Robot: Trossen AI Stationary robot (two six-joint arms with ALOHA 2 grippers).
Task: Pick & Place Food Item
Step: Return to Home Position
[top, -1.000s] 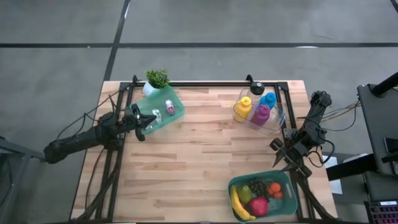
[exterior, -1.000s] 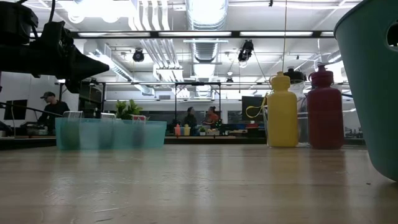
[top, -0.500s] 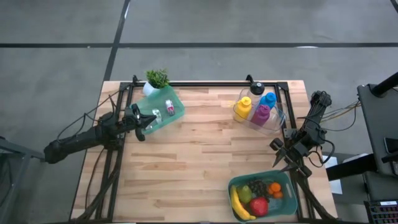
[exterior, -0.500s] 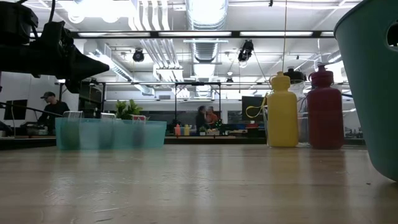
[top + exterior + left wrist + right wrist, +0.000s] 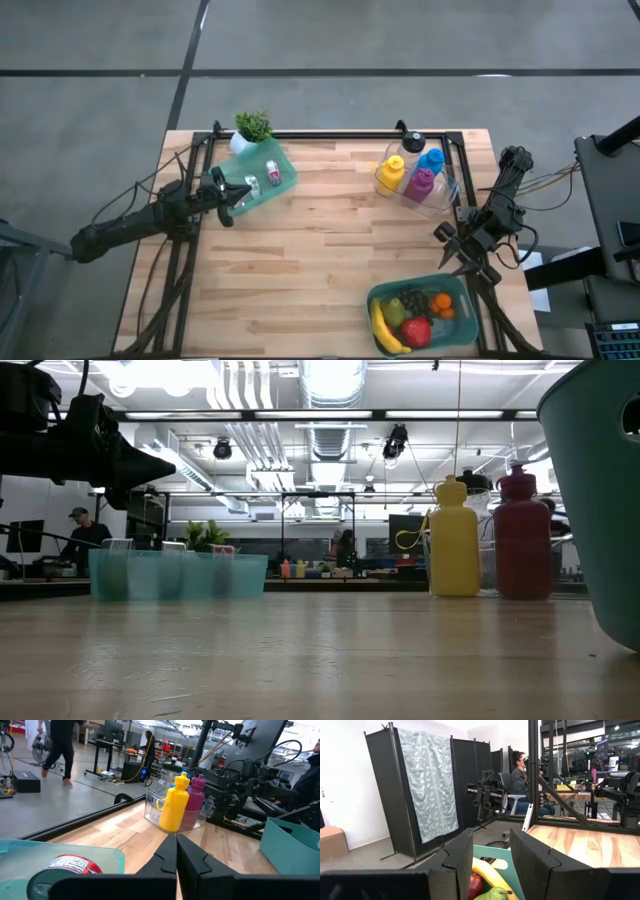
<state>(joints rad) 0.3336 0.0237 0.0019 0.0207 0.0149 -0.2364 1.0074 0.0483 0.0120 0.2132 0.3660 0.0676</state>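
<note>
Wooden table [image 5: 320, 260], left gripper [image 5: 176, 839] at blue bin [image 5: 285, 178] edge

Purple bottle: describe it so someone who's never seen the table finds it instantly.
On the wooden table, look at the right side of the high view, where a clear bin holds upright bottles. The purple bottle stands beside the yellow bottle and the blue bottle, on the side facing the teal fruit basket. It is the bin's only purple bottle.
</note>
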